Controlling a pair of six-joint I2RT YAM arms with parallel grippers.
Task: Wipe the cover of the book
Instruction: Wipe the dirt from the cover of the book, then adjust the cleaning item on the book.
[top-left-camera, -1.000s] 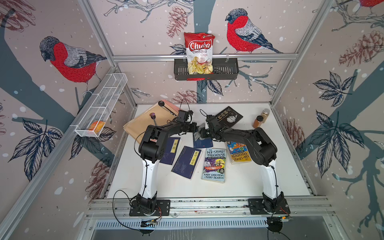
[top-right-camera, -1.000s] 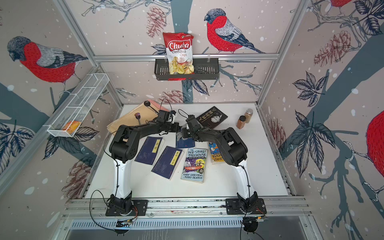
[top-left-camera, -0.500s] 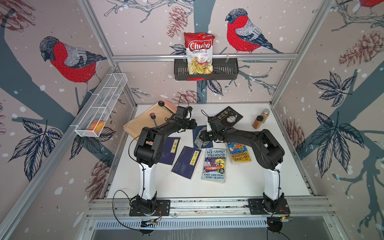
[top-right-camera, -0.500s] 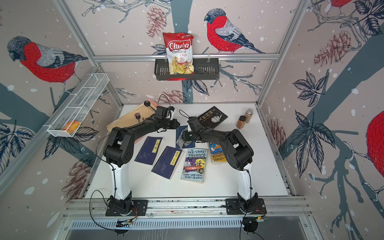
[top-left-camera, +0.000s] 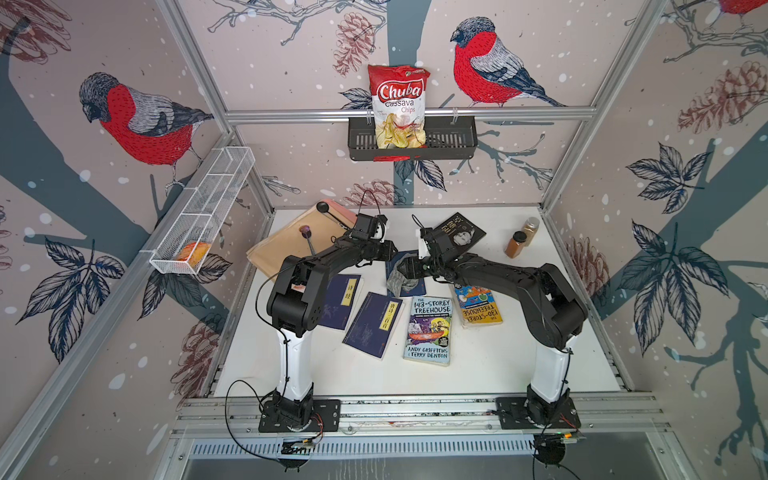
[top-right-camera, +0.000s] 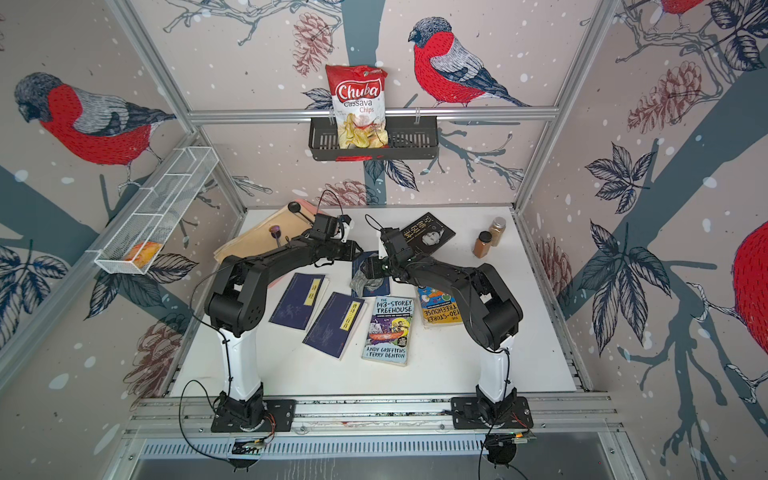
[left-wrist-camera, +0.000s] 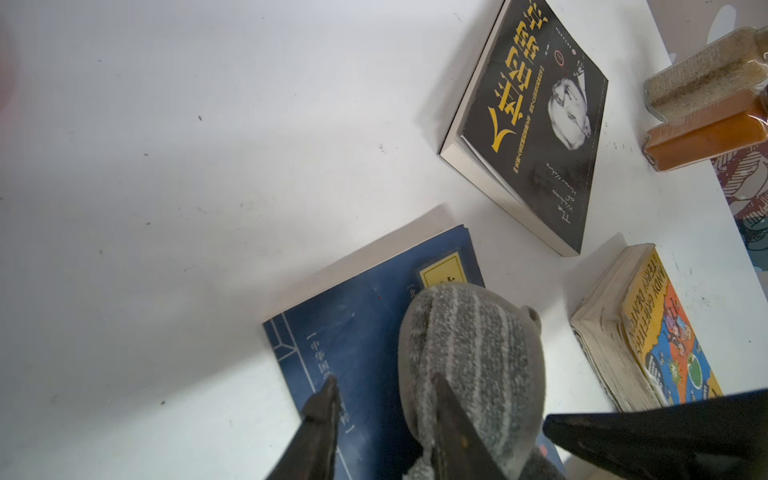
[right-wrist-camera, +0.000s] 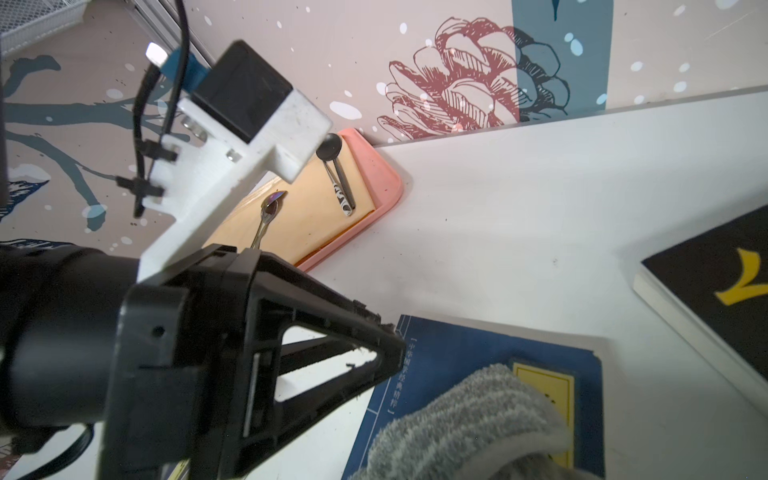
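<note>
Grey cloth (left-wrist-camera: 469, 357) sits bunched on the blue book (left-wrist-camera: 353, 332), mid-table between the arms. Left gripper (left-wrist-camera: 384, 378) is open over the cover, holding nothing; right gripper (top-left-camera: 409, 268) meets the cloth, grip unclear. Farther back, a wire basket (top-left-camera: 216, 187) holds an orange object (top-left-camera: 192, 251); the wall basket (top-left-camera: 453, 139) a chip bag (top-left-camera: 398, 95). Only the left wrist view shows the left fingers' gap.

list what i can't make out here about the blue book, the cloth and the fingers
Blue book: left wrist view, the grey cloth covers part of its yellow label, and the picture's edge cuts the book off.
Right gripper: top views too small to show whether its fingers pinch the cloth; in the right wrist view they are out of frame.
130-Storey book: both top views, the right arm hides its far end.
</note>
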